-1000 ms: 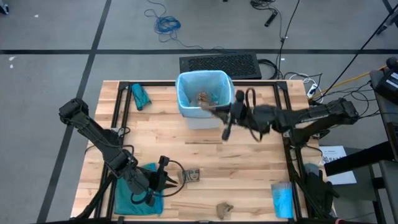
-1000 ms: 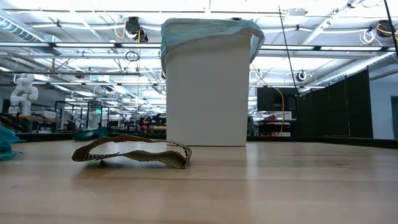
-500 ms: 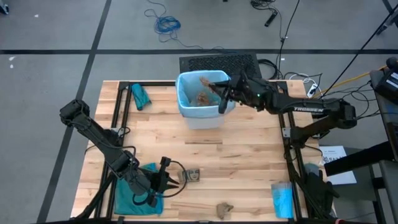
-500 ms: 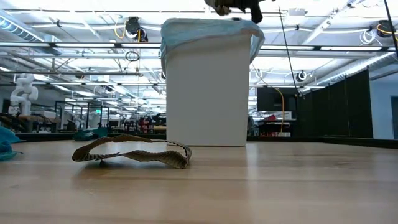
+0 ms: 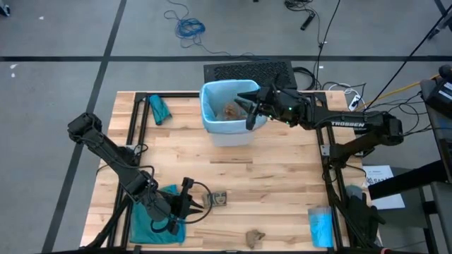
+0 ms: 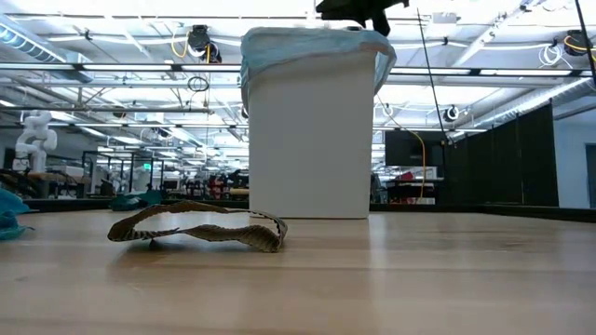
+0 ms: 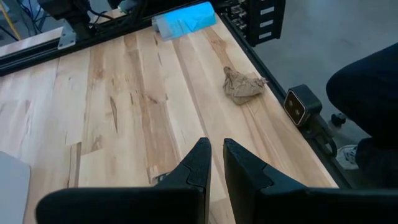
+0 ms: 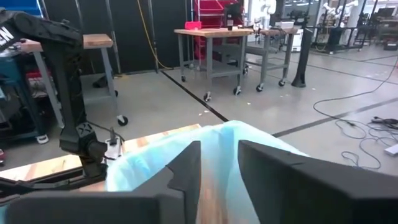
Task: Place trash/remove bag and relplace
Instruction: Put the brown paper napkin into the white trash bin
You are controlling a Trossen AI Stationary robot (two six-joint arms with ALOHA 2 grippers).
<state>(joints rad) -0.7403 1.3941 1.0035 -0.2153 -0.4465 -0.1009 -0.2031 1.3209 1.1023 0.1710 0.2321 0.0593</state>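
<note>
Right gripper (image 5: pixel 248 113) is shown over the bin (image 5: pixel 229 132), fingers now parted and empty; a scrap is judged just dropped into the bag (image 5: pixel 212 95). Left gripper (image 5: pixel 189 202) is nearly closed, empty. More trash (image 5: pixel 255 238) remains on the surface (image 5: pixel 282 190).
</note>
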